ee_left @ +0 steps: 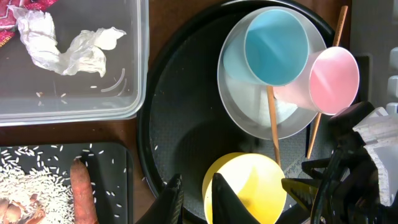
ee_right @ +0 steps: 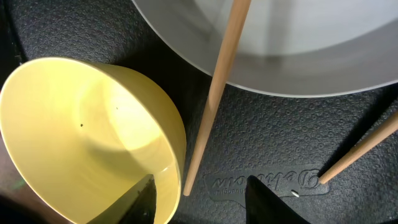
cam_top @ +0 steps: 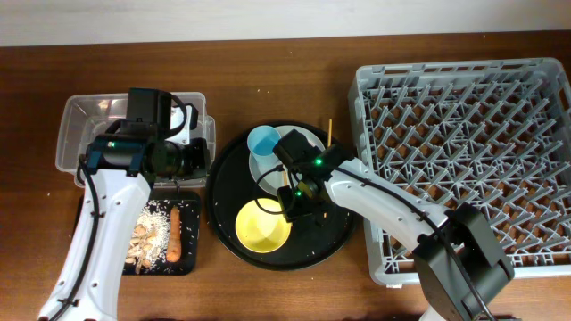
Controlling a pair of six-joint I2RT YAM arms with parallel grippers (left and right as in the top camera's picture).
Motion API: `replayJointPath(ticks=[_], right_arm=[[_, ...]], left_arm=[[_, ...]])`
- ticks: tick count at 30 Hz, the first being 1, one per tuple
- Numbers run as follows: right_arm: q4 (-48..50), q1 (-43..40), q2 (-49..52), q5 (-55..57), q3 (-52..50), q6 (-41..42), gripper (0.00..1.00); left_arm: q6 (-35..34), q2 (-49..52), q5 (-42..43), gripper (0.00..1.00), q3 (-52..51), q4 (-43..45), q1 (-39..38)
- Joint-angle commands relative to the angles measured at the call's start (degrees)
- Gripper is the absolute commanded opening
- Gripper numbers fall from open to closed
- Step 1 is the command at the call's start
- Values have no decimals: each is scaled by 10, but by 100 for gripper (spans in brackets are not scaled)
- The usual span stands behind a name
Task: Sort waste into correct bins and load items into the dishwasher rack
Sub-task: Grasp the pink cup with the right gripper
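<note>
The yellow bowl (cam_top: pixel 260 226) (ee_right: pixel 87 137) lies on the round black tray (cam_top: pixel 230 178). My right gripper (cam_top: pixel 299 203) (ee_right: pixel 205 202) is open and straddles the bowl's rim, one finger inside the bowl and one outside; a chopstick (ee_right: pixel 214 93) tip lies in the gap. The light blue cup (ee_left: pixel 277 46) and pink cup (ee_left: pixel 333 78) rest on the grey plate (ee_left: pixel 261 118). My left gripper (ee_left: pixel 199 202) (cam_top: pixel 198 159) hangs slightly open and empty over the tray's edge. White tissue (ee_left: pixel 62 46) and red wrapper (ee_left: pixel 9 18) lie in the clear tub (cam_top: pixel 76 116).
The small black tray (cam_top: pixel 190 223) holds rice (ee_left: pixel 25 186) and the carrot piece (ee_left: pixel 82 196). The grey dishwasher rack (cam_top: pixel 446 71) fills the right side, with my right arm reaching from in front of it. A second chopstick (ee_left: pixel 326 81) crosses under the pink cup.
</note>
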Motion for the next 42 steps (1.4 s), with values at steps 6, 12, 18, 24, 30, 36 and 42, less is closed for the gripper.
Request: replayJointPath(ticks=[6,12,18,24,30,36,42], right_arm=[[-105,-39,1,11,156,-38,56],[-316,-210,-43,80,269,-62,64],[-360,-294,-43,80,268,-103,64],[-362,-294,-43,80,268,-123,64],[-370,-294,-43,80,268,-127,64],[-373,-294,-43,87,268,-129,65],[-381,-294,-43,87,268,-131,65]], left_arm=[[-14,14,-4,16,2,41,-49],[-76,151,11,31,2,194,-192],[-171,226,-41,37,2,251,-263],[-171,230,-43,36,2,258,-263],[-170,206,-36,37,71,255,-264],[-184,199,-103,37,78,187,-265],[-203,252,-109,36,77,184,-269]])
